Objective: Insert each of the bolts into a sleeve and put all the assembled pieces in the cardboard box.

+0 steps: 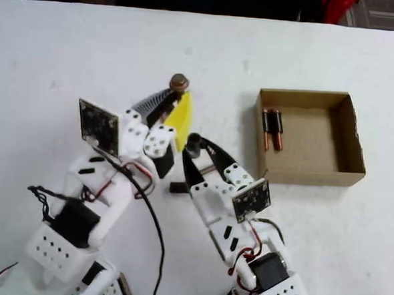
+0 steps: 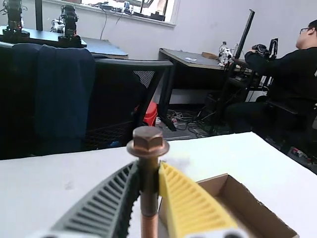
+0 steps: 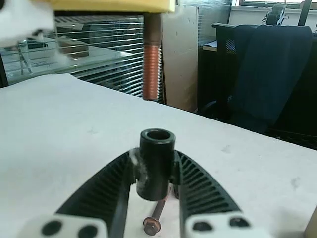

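Two joined pieces (image 1: 272,130) lay side by side inside the cardboard box (image 1: 304,94), close to the wall nearest the arms. That part of the job was done.

The next pair was not joined yet. The left gripper (image 2: 147,171) was squeezed tight on a bolt (image 2: 147,144). It held the bolt straight up and down, head on top, over the table (image 1: 69,46) not far from the box. The right gripper (image 3: 155,158) was squeezed tight on a black sleeve (image 3: 156,146) with its hole facing up, a bit nearer the box than the bolt. The bolt's screw end hung above the sleeve and did not touch it.

One more bolt (image 3: 152,221) lay on the table under the right gripper. A small dark piece (image 1: 178,187), maybe another sleeve, lay a little farther from the box.

I think about half the job was left. This bolt had to go down into its sleeve and then into the box, and then the last pair too.
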Available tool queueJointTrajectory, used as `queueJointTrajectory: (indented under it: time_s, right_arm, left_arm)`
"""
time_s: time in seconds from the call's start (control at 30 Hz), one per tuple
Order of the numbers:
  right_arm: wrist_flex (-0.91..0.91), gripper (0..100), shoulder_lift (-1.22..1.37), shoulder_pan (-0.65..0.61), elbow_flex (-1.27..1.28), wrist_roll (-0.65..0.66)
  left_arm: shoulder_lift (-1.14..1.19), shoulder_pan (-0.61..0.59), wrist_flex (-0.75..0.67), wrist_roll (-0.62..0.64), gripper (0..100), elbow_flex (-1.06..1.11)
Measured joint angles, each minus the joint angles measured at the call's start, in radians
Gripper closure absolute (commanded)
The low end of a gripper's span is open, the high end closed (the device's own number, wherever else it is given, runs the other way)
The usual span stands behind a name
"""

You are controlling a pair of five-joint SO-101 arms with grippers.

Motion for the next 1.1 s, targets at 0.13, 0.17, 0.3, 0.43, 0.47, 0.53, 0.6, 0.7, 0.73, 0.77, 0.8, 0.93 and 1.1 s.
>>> queueJointTrajectory:
  time_s: [0.13,0.17,0.3,0.43,0.47,0.53,0.6,0.7,0.73,0.77,0.8,0.93,1.1]
  right_arm:
    - [0.000,98.1,0.000,0.000,0.000,0.000]
    - [0.000,98.1,0.000,0.000,0.000,0.000]
    - [0.000,98.1,0.000,0.000,0.000,0.000]
    - [0.000,98.1,0.000,0.000,0.000,0.005]
    - [0.000,98.1,0.000,-0.002,0.000,0.023]
    - [0.000,98.1,0.000,-0.025,0.000,0.055]
    - [0.000,98.1,0.000,-0.041,0.000,0.064]
    - [0.000,98.1,0.000,-0.046,0.000,0.064]
    - [0.000,98.1,0.000,-0.046,0.000,0.064]
    - [0.000,98.1,0.000,-0.049,0.000,0.064]
    - [0.000,98.1,0.000,-0.051,0.000,0.064]
    - [0.000,98.1,0.000,-0.051,0.000,0.064]
    - [0.000,98.1,0.000,-0.051,0.000,0.071]
  left_arm:
    - [-0.083,0.034,0.000,0.000,98,0.095]
    - [-0.101,0.037,0.000,0.000,98,0.109]
    - [-0.173,0.038,0.000,0.000,98,0.144]
    - [-0.186,0.038,0.000,0.000,98,0.155]
    - [-0.187,0.038,0.000,0.000,98,0.155]
    - [-0.192,0.038,-0.005,0.000,98,0.155]
    - [-0.192,0.038,-0.040,0.000,98,0.155]
    - [-0.192,0.038,-0.064,0.000,98,0.155]
    - [-0.192,0.038,-0.064,0.000,98,0.155]
    - [-0.192,0.038,-0.064,0.000,98,0.155]
    - [-0.192,0.038,-0.068,0.000,98,0.163]
    - [-0.195,0.038,-0.071,0.000,98,0.181]
    - [-0.195,0.040,-0.061,0.000,98,0.181]
